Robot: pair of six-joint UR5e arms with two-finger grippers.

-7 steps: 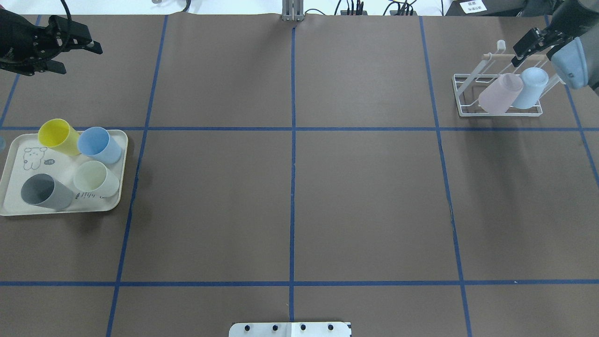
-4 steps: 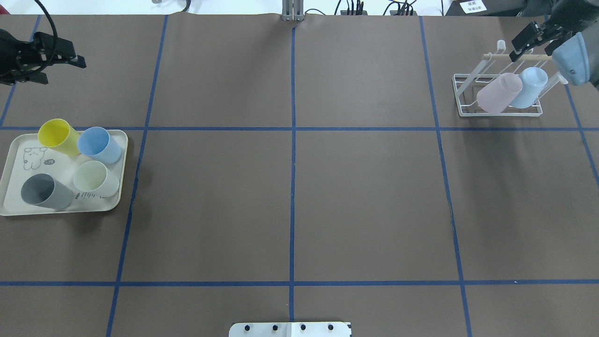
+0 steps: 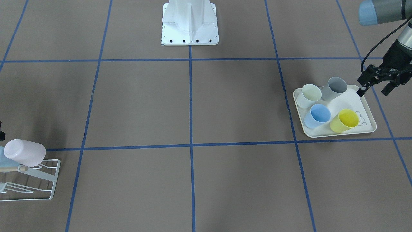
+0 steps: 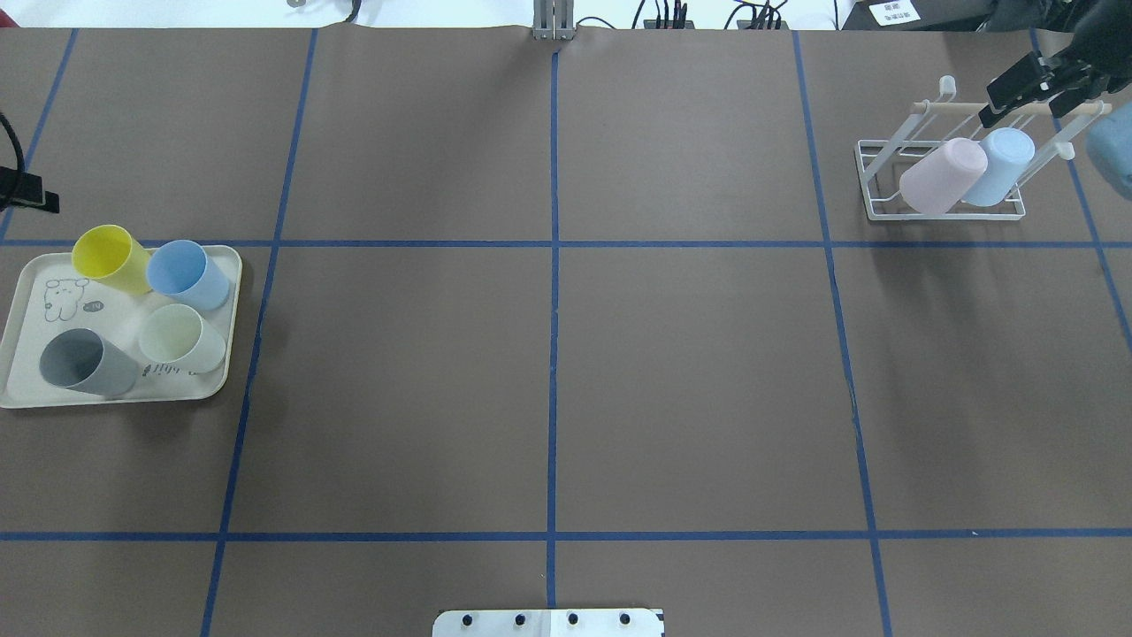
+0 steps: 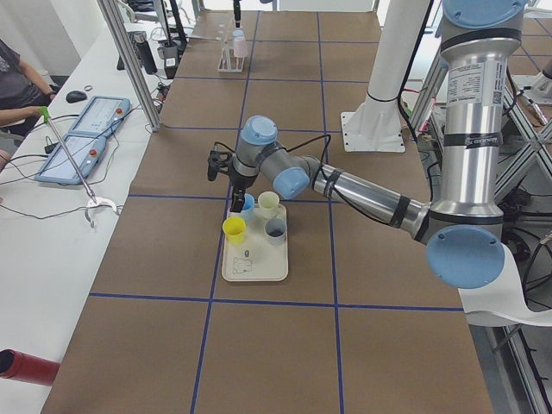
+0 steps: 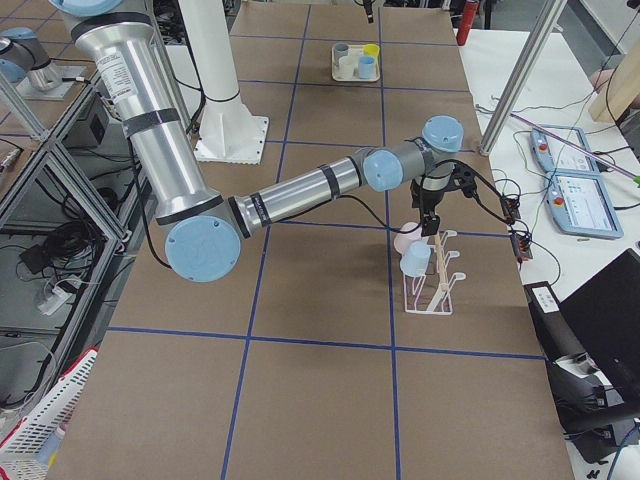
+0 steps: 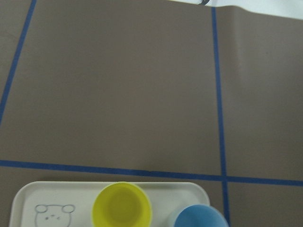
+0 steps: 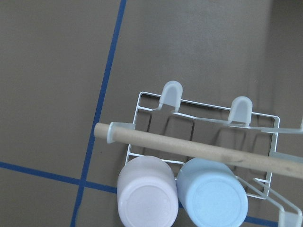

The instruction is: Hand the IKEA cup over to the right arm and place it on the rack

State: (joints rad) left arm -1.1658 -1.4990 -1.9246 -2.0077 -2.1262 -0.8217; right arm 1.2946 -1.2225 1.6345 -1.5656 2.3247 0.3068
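Several cups stand on the cream tray (image 4: 22,367): yellow (image 4: 110,257), blue (image 4: 187,272), pale green (image 4: 181,338) and grey (image 4: 87,363). My left gripper (image 3: 372,92) hangs open and empty above the tray's edge beside the grey cup (image 3: 334,88); only its tip (image 4: 31,193) shows at the overhead view's left edge. The white wire rack (image 4: 951,105) holds a pink cup (image 4: 942,175) and a light-blue cup (image 4: 999,164), both upside down. My right gripper (image 4: 1026,88) is open and empty just above the rack's wooden rod (image 8: 189,147).
The robot's white base plate (image 4: 548,622) sits at the near middle edge. Blue tape lines divide the brown table (image 4: 548,380). Cables and plugs lie along the far edge (image 4: 672,13). A person sits at a side desk (image 5: 17,78) with tablets.
My left gripper has moved toward the tray and nearly out of the overhead view. My right gripper has drifted slightly right above the rack, still open.
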